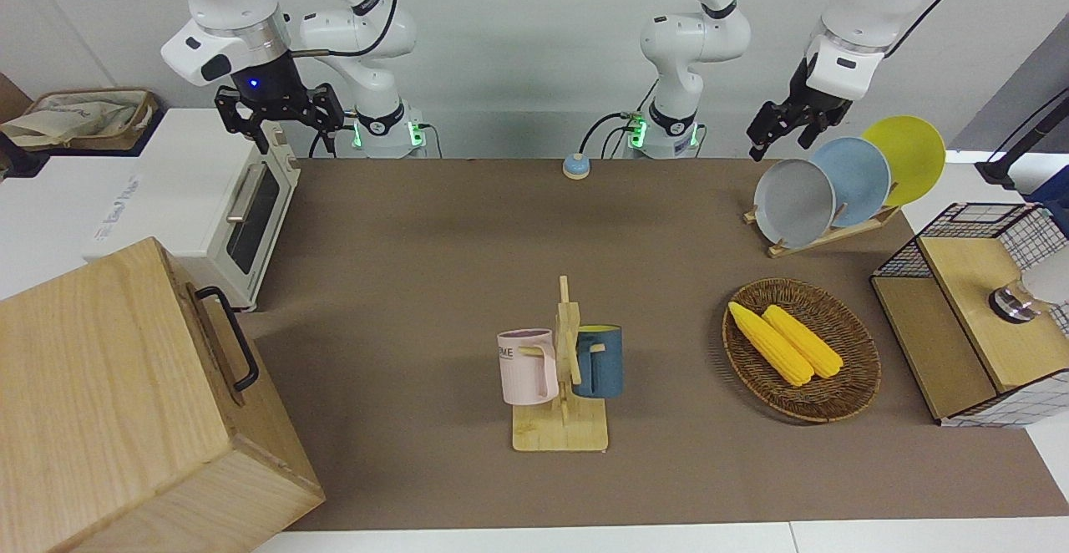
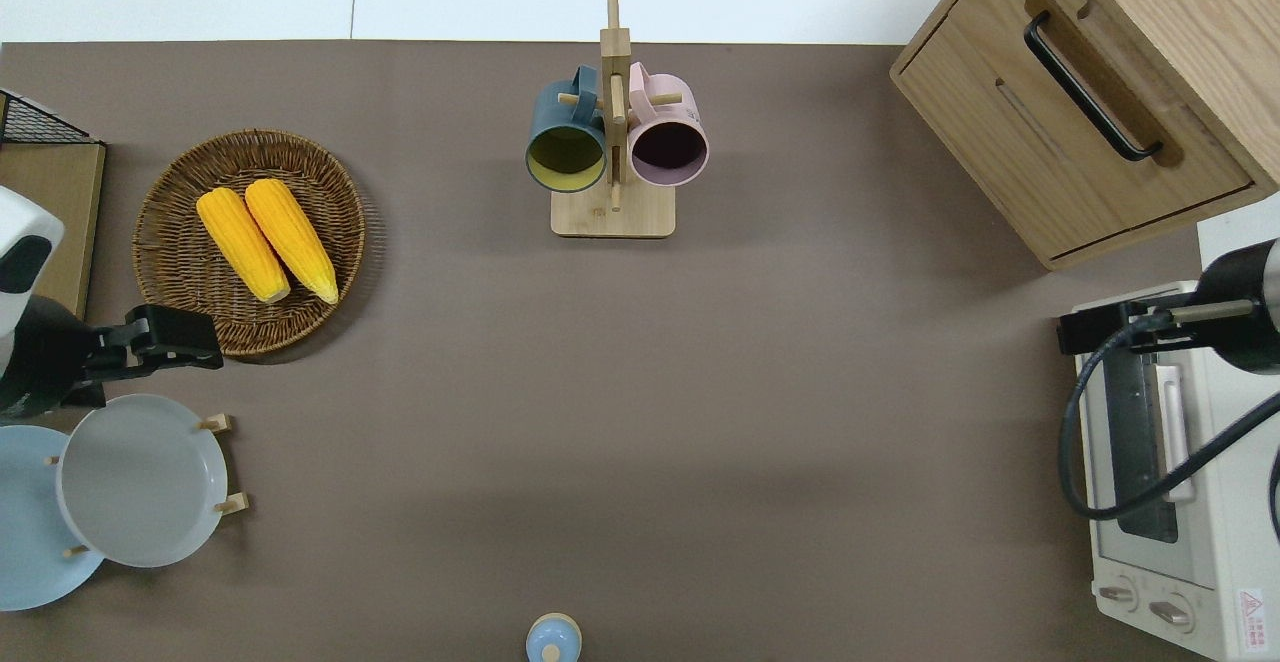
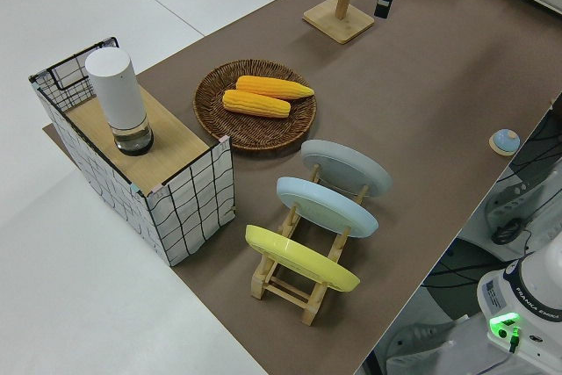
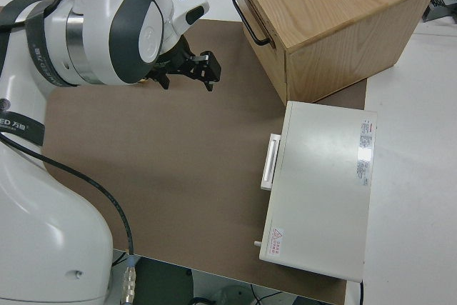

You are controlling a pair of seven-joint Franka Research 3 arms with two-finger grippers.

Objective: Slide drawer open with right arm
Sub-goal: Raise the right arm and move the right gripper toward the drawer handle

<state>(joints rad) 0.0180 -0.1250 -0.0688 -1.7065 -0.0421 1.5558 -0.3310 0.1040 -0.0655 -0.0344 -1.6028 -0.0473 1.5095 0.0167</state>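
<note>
The drawer (image 1: 224,358) is shut in the large pale wooden box (image 1: 108,403) at the right arm's end of the table, far from the robots. Its black bar handle (image 1: 227,337) faces the table's middle and also shows in the overhead view, handle (image 2: 1088,87), and the right side view, handle (image 4: 249,9). My right gripper (image 1: 284,139) hangs open and empty over the toaster oven's (image 2: 1190,502) end nearest the box; it shows too as gripper (image 2: 1085,330) and gripper (image 4: 207,76). It is well short of the handle. The left arm is parked, its gripper (image 1: 781,139) open.
A white toaster oven (image 1: 209,194) sits between the robots and the wooden box. A mug rack (image 1: 561,377) stands mid-table. Toward the left arm's end are a corn basket (image 1: 852,386), a plate rack (image 1: 843,181) and a wire-mesh box (image 1: 969,319).
</note>
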